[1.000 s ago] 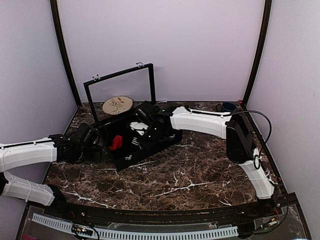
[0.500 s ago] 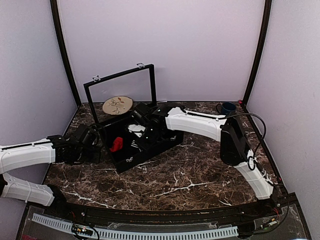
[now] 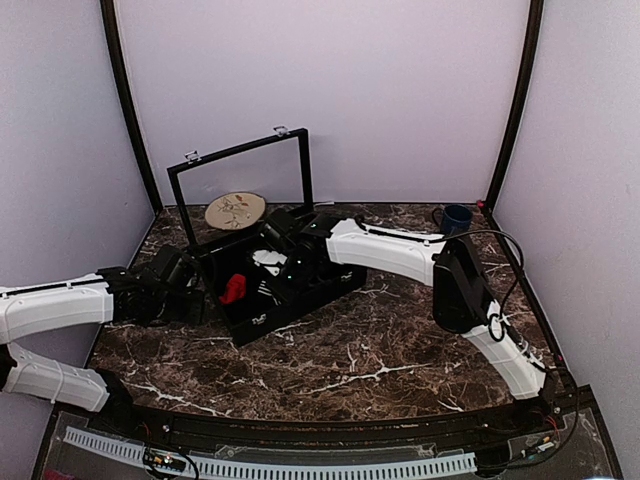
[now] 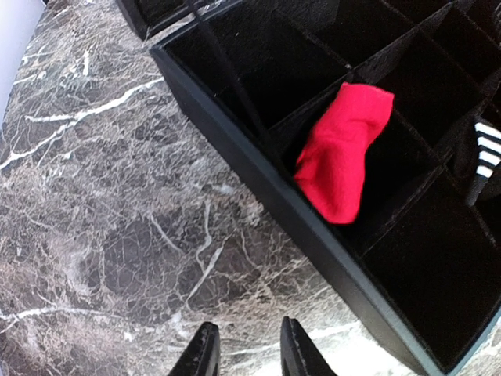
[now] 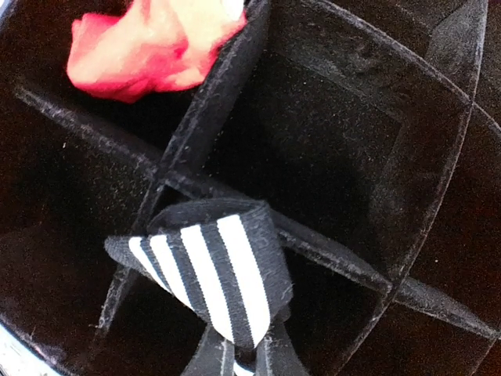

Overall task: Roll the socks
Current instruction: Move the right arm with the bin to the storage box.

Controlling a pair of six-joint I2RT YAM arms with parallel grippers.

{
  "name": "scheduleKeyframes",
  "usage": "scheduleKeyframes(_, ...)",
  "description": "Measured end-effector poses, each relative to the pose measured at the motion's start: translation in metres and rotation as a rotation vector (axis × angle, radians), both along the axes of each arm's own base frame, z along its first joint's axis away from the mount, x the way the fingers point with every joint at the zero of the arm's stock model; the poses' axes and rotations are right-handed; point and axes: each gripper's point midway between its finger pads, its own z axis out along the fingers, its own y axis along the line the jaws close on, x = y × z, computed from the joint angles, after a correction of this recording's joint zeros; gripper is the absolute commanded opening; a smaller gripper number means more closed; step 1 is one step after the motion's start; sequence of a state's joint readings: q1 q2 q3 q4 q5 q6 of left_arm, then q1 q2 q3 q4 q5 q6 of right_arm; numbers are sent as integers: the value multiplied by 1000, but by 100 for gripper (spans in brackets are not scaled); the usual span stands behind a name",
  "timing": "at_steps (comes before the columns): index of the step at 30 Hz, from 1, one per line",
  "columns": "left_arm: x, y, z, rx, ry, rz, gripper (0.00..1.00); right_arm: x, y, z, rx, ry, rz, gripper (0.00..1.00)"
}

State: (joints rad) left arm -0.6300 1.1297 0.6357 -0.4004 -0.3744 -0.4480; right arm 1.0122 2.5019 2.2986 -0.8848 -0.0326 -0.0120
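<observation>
A red sock [image 4: 344,149] [image 3: 232,287] [image 5: 149,47] lies crumpled over a divider inside the black divided box [image 4: 274,196] [image 3: 290,318]. The black sock with white stripes [image 5: 219,274] [image 4: 487,149] hangs folded over the box's compartments, and my right gripper [image 5: 243,356] [image 3: 285,272] is shut on its lower end. My left gripper [image 4: 244,348] [image 3: 205,292] hovers over the marble table just outside the box's left wall. It is open, its fingers slightly apart with nothing between them.
The box's lid frame [image 3: 240,165] stands open at the back. A round patterned plate [image 3: 235,210] lies behind the box. A dark blue mug [image 3: 456,214] stands at the back right corner. Purple walls close in the marble table [image 3: 380,350].
My right arm has shifted a little to the left over the box, carrying the striped sock. The left arm has hardly moved.
</observation>
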Motion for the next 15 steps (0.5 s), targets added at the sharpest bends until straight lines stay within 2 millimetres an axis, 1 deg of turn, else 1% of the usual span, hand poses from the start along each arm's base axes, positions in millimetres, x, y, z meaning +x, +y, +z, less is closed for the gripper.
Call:
scheduleKeyframes(5, 5, -5, 4, -10, -15, -12, 32, 5, 1, -3, 1, -13, -25, 0)
scheduleKeyframes(8, 10, -11, 10, -33, -42, -28, 32, 9, -1, -5, -9, -38, -53, 0)
scheduleKeyframes(11, 16, -17, 22, -68, -96, -47, 33, 15, -3, -5, -29, -84, -84, 0)
scheduleKeyframes(15, 26, -26, 44, -126, -186, -63, 33, 17, -6, -8, -59, -129, -104, 1)
